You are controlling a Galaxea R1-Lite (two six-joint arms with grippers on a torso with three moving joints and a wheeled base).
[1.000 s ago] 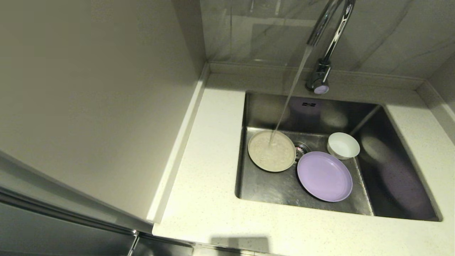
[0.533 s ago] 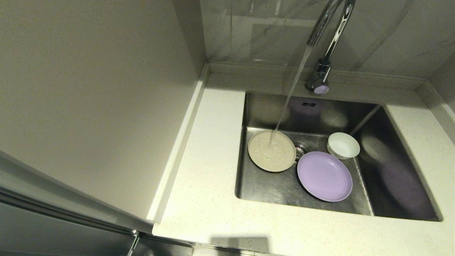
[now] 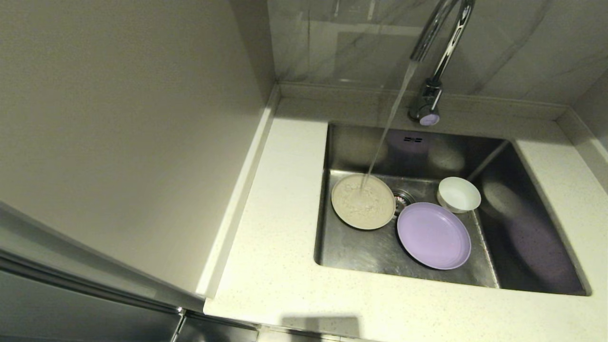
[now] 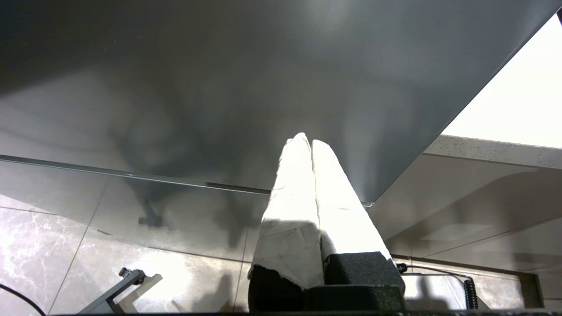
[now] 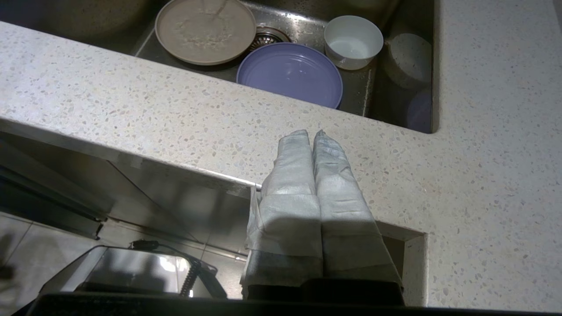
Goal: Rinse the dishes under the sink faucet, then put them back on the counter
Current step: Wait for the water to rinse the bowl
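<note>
Three dishes lie in the steel sink (image 3: 361, 251). The cream plate (image 3: 363, 202) sits at the sink's left under a running stream from the chrome faucet (image 3: 430, 42), and it is wet. The lilac plate (image 3: 433, 236) lies to its right, and the white bowl (image 3: 459, 194) stands behind that. The right wrist view shows the cream plate (image 5: 205, 30), lilac plate (image 5: 290, 72) and bowl (image 5: 353, 41) too. My right gripper (image 5: 312, 132) is shut and empty, above the counter's front edge. My left gripper (image 4: 306, 139) is shut and empty, low beside a dark cabinet panel. Neither arm shows in the head view.
The speckled counter (image 3: 275, 247) wraps the sink on the left, front and right (image 3: 577, 199). A tall pale cabinet side (image 3: 118, 133) rises at the left. The drain strainer (image 3: 402, 198) lies between the plates. A marbled wall stands behind the faucet.
Nothing has moved. Only the water keeps running onto the cream plate and its splash pattern shifts.
</note>
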